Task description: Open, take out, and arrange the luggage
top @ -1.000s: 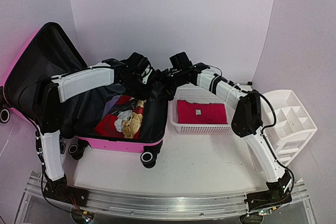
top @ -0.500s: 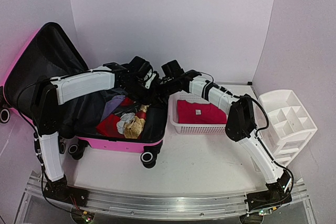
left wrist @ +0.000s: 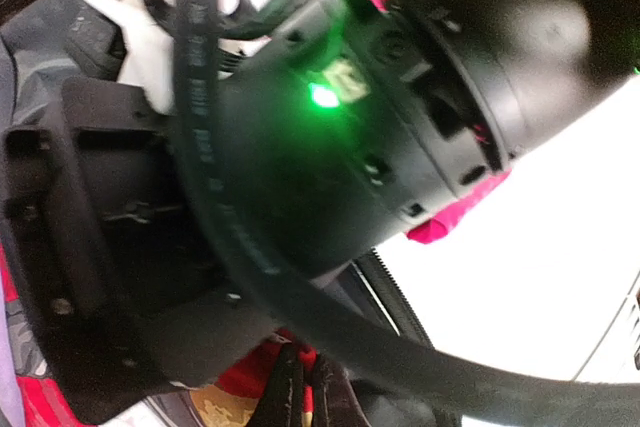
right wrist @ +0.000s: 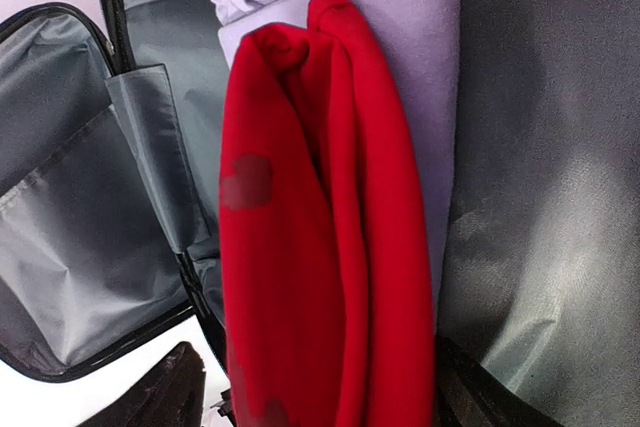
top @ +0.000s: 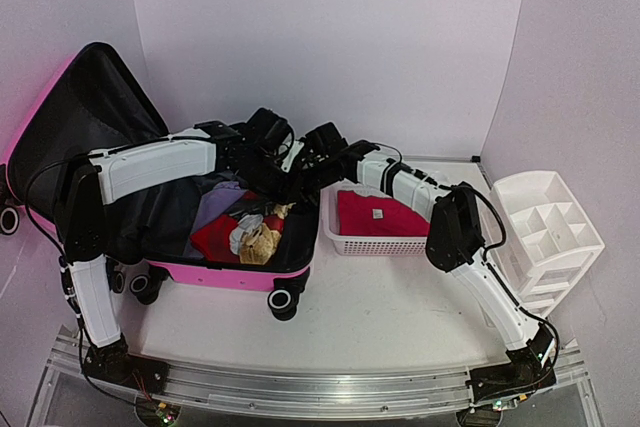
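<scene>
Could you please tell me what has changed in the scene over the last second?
The right pincer moved left and down into the luggage, and its jaws now stand wide over the red garment. More of the lavender cloth shows. The left pincer stayed shut over the luggage. The basket and the organizer did not move.
</scene>
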Motion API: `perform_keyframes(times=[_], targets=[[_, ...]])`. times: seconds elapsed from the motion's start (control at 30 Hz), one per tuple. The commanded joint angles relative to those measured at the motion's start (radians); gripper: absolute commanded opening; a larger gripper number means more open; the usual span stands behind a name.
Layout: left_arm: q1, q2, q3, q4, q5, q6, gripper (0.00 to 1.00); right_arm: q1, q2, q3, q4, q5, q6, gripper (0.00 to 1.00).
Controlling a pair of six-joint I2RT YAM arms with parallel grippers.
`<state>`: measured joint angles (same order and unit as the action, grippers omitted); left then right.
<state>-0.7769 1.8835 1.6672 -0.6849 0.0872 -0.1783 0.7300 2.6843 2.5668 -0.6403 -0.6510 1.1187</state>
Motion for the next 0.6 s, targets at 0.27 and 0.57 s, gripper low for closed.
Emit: perform_keyframes(times=[0.27, 0.57], targets=[[-0.04, -0.068, -0.013, 0.056, 0.048, 0.008, 0.0, 0.006, 0.042, 0.06, 0.069, -0.031, -0.026, 0.6], [-0.042, -0.089, -0.041, 0.056, 0.056, 0.011, 0.01, 0.0, 0.02, 0.048, 0.118, -0.001, -0.07, 0.12]])
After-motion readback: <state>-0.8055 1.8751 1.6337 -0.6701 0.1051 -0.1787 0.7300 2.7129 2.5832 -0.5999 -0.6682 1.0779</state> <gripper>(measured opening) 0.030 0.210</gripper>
